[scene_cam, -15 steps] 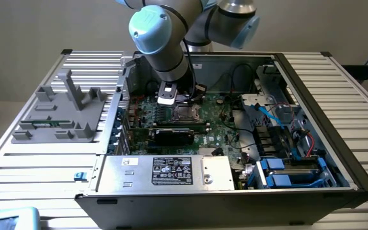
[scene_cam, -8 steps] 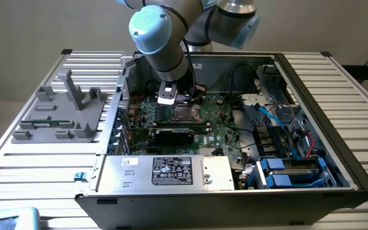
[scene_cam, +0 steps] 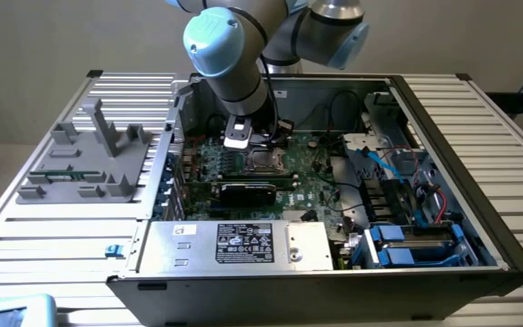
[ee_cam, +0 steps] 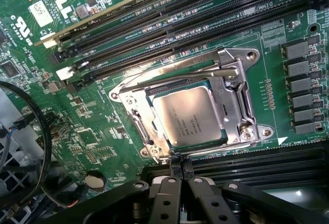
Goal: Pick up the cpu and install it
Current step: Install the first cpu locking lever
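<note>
The jaws are pressed together and hold nothing, their tips meeting just at the near edge of the socket (ee_cam: 198, 112), likely to nudge or settle rather than to grasp. Going left to right in the exterior view: a grey fixture (scene_cam: 84, 163) stands on the slatted table (scene_cam: 52, 238) at the exterior view's left; the open computer case (scene_cam: 443, 170) takes the middle, where the gripper (scene_cam: 240, 142) hangs low over the motherboard (scene_cam: 321, 178); blue drive brackets (scene_cam: 407, 246) sit at the right. The cpu (ee_cam: 188, 116) already lies flat inside the socket frame, seated square, just beyond the fingertips (ee_cam: 176, 168) and apart from them
</note>
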Tool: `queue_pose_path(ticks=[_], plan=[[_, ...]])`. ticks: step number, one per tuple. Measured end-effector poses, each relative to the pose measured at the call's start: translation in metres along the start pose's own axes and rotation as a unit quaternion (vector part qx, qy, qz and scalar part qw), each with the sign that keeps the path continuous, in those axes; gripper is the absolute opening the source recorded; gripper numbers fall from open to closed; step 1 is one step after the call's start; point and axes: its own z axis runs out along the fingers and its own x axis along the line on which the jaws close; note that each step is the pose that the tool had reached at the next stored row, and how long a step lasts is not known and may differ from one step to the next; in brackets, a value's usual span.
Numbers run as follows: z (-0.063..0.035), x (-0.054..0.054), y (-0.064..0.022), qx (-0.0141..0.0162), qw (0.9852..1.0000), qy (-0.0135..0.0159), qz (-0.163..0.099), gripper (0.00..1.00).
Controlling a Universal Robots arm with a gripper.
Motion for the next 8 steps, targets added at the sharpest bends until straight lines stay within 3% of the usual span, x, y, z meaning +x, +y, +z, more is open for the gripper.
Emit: queue_pose_path(ticks=[8], plan=[[0.0004,-0.0004,-0.001,-0.0001,1.0,0.0,0.0,0.11]])
